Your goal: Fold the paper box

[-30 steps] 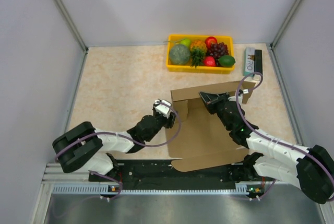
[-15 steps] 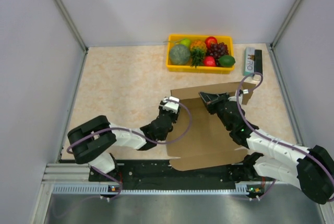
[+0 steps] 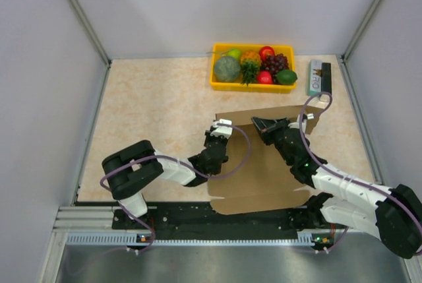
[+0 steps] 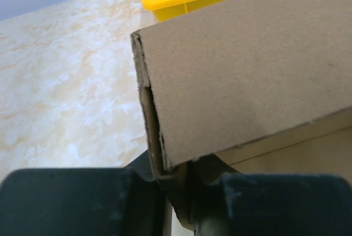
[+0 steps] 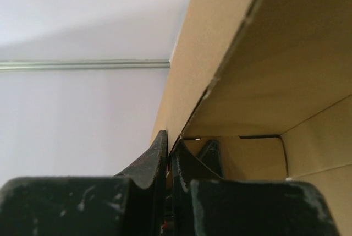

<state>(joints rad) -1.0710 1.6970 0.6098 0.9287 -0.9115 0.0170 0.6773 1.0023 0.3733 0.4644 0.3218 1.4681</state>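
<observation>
Both my grippers are up on the box (image 3: 254,171). It lies on the table (image 3: 151,105), right of centre and just ahead of my bases, with its floor panel flat and its back wall stood up.

My right gripper (image 3: 262,125) is at the top edge of that wall, near its middle, and it is clamped on. In my right wrist view one finger (image 5: 147,164) sits on the outer face and the other inside, with the card nipped thin between them.

My left gripper (image 3: 221,129) is over at the wall's left end. In the left wrist view the cut end of the wall runs down between my two fingers (image 4: 71,203), corrugated edge showing, one finger on each side. Are they biting on the card? I can't tell, because the tips are lost in shadow under the corner.

Beyond the wall, at the far side of the table, sits the yellow tray (image 3: 217,84) of fruit (image 3: 254,65), apart from the box. Just right of the tray is the small carton (image 3: 318,76), near the wall's right end.
</observation>
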